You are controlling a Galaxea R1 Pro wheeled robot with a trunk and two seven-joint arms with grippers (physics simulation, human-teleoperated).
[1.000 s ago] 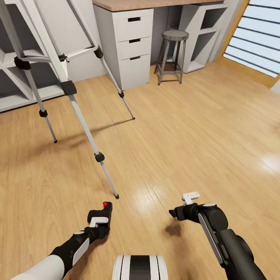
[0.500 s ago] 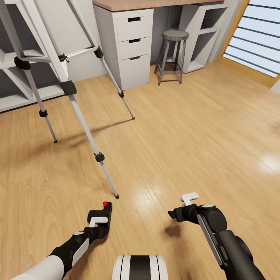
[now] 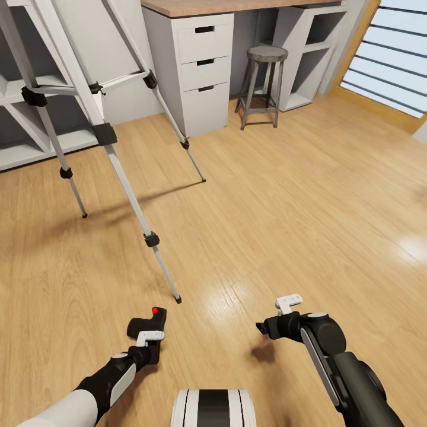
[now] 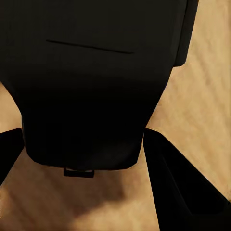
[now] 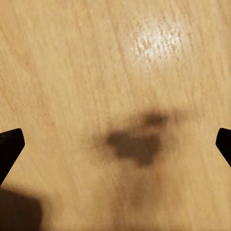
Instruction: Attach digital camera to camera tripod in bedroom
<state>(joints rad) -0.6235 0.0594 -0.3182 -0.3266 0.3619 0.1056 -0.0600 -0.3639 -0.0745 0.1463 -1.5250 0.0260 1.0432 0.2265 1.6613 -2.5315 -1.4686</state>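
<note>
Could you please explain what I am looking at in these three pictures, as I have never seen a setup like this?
This is a simulated two-armed robot. The big picture comes from its head, looking down at a wooden floor. The left gripper holds the digital camera, black with a red button; its wrist picture shows the same camera up close between the fingers. The right gripper is open and empty; its wrist picture shows floor and its shadow. Ahead stand the camera tripod, a drawer unit and a stool.
</note>
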